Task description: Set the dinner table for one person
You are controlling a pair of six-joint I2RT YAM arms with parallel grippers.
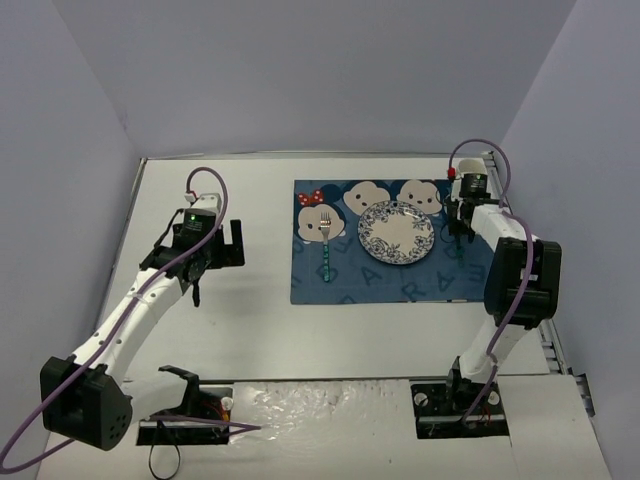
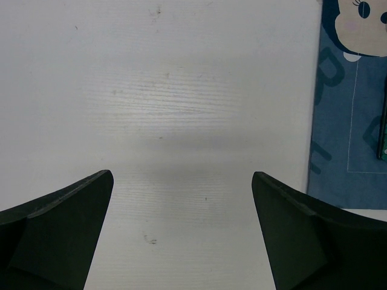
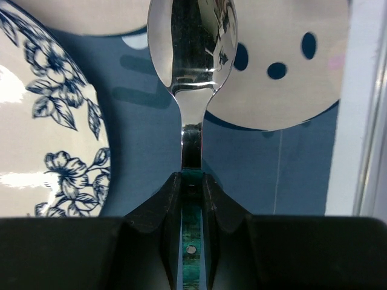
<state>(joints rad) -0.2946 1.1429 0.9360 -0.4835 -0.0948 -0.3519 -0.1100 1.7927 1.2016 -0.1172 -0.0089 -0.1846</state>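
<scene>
Across the middle of the white tabletop (image 1: 250, 330), seen from above, lies a blue placemat (image 1: 400, 285) printed with cartoon faces. A white plate (image 1: 396, 232) with a blue flower pattern sits on the mat. A fork (image 1: 325, 240) with a green handle lies just left of the plate, tines pointing away from the arms.

At the mat's right side, the right end effector (image 3: 192, 181) is closed tight on the green handle of a spoon (image 3: 192, 54). The spoon's shiny bowl points ahead over the mat, just right of the plate. Whether the spoon touches the cloth cannot be told.

The left end effector (image 2: 181, 181) hangs over bare tabletop well left of the mat, fingers spread wide and holding nothing.

The tabletop is probably rigid, heavy and smooth: a surface to set things on, not to grasp. The spoon is likely light, stiff and slippery at its polished bowl, so the handle, where the fingers pinch it, seems the right place to hold.
</scene>
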